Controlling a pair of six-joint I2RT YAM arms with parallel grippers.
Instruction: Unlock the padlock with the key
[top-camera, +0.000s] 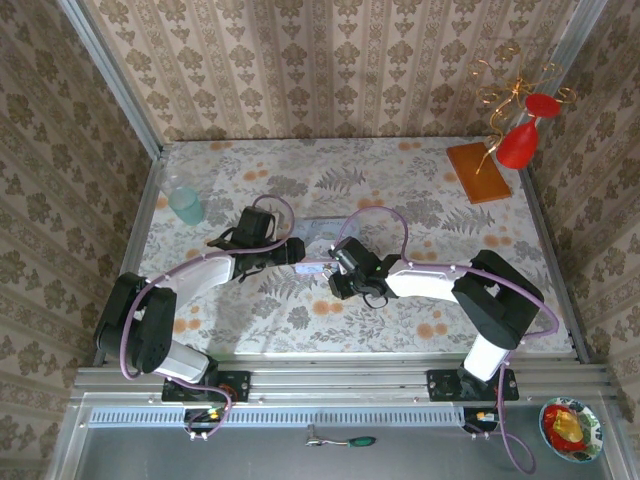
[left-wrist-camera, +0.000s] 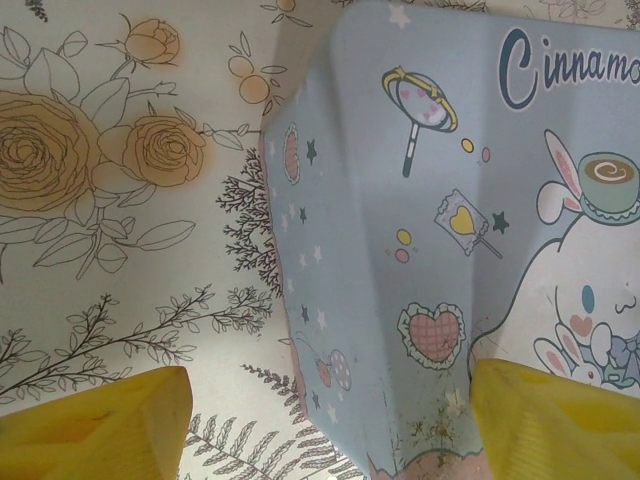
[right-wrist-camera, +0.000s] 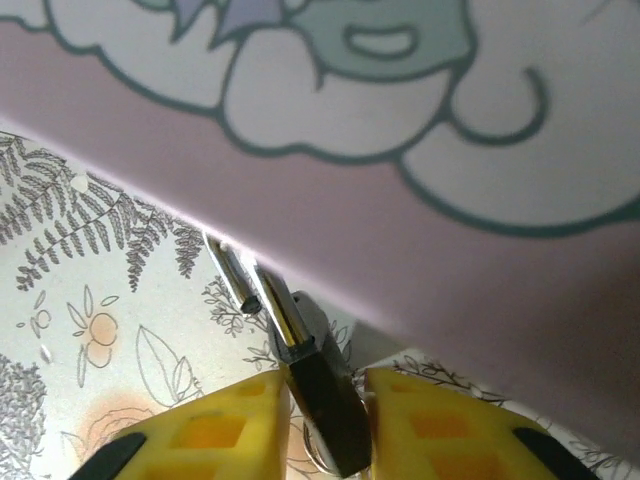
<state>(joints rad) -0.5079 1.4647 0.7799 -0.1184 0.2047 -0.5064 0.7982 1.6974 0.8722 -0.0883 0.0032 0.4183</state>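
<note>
Staged robot test cell, not a lived-in room. Bare aluminium frame (top-camera: 110, 80) boxes in damask wallpaper panels (top-camera: 330, 60) on three sides. Floral cloth (top-camera: 300, 170) covers the table. Props: red glass ornament (top-camera: 520, 140) and orange block (top-camera: 478, 172) far beyond and right of the right gripper (top-camera: 335, 260); clear container (top-camera: 183, 200) left of the left gripper (top-camera: 298, 250). Extrusion rail (top-camera: 340, 382) on the near side, arm bases bolted on; green-handled screwdriver (top-camera: 350, 441) on the ledge nearer still.

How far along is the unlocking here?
Done: both hands are at the pale blue tin. In hand: the right hand grips the padlock by its dark body, its silvery shackle against the tin's edge; the left hand, open, straddles the tin's corner. Left: no unlocking, the shackle is already open; the body's other end runs out of frame.
</note>
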